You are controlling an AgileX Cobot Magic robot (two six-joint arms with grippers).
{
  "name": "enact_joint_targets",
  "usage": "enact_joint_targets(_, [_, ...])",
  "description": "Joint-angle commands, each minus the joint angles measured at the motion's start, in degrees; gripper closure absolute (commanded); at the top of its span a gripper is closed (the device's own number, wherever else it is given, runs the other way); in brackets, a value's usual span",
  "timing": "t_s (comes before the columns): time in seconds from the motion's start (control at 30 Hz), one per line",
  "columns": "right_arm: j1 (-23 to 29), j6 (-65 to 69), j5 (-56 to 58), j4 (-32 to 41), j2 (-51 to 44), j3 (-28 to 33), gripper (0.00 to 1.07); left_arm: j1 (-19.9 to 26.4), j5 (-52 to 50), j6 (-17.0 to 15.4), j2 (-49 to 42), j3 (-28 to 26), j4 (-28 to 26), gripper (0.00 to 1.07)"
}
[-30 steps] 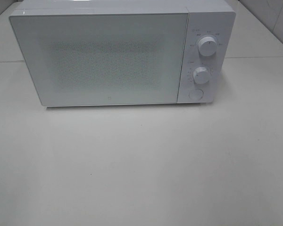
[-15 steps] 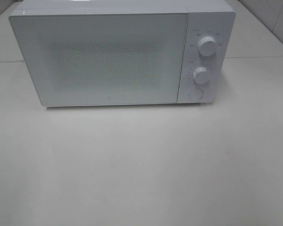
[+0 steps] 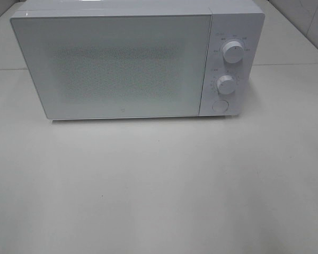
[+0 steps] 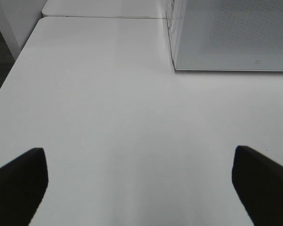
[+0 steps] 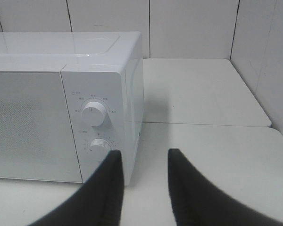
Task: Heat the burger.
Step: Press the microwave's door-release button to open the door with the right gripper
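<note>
**Microwave shut, burger out of sight**

High camera: a white microwave [image 3: 116, 63] sits at the back of the pale table [image 3: 159, 185]. Its door [image 3: 42, 69] is closed flush. The dotted window in the door is milky, and I can't make out anything behind it.

Burger: it shows in none of my three views, so I can't say where it is.

Control panel, right of the door: upper knob [image 3: 232, 51], lower knob [image 3: 226, 84], and a round button [image 3: 219, 106] beneath them.

Left gripper [image 4: 139, 149]: the wrist camera looks along the tabletop toward the microwave's door-side front corner. The dark fingers [image 4: 19, 181] sit at opposite edges of the picture, spread wide with nothing between them. They are well apart from the microwave.

Right gripper [image 5: 145, 152]: it faces the panel-side corner of the microwave, with the tiled wall [image 5: 193, 28] behind. The fingers [image 5: 104, 193] are drawn close, leaving a narrow gap at the tips with nothing in it. One tip lies just right of the lower knob in the picture. I can't tell whether it touches the panel.
</note>
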Motion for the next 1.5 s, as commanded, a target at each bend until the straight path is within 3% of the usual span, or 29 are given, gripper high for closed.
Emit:
enact_joint_targets(0.03, [-0.23,1.38,-4.64,0.06,4.47,0.17,0.96,0.17,-0.8,-0.23,-0.11,0.06,-0.06,0.09])
enact_joint_targets(0.07, [-0.23,2.41,-6.36,0.06,7.05,0.17,1.02,0.17,-0.8,-0.23,-0.11,0.06,-0.06,0.09])
enact_joint_targets(0.2, [-0.23,5.84,-9.91,0.06,11.23,0.17,1.07,0.17,-0.8,-0.23,-0.11,0.06,-0.06,0.09])
enact_joint_targets(0.5, [-0.23,8.88,-24.01,0.06,22.86,0.17,1.07,0.17,-0.8,-0.23,-0.11,0.06,-0.06,0.09])
enact_joint_targets(0.77, [-0.23,12.95,-34.21,5.9,34.03,0.17,1.07,0.17,-0.8,-0.23,-0.11,0.06,-0.06,0.09])
enact_joint_targets(1.1, [-0.11,34.38,-44.92,5.39,46.52,1.09,1.07,0.17,-0.8,-0.23,-0.11,0.06,-0.06,0.09])
enact_joint_targets(1.5, [-0.11,57.52,-47.84,5.33,55.29,3.04,1.07,0.17,-0.8,-0.23,-0.11,0.06,-0.06,0.09])
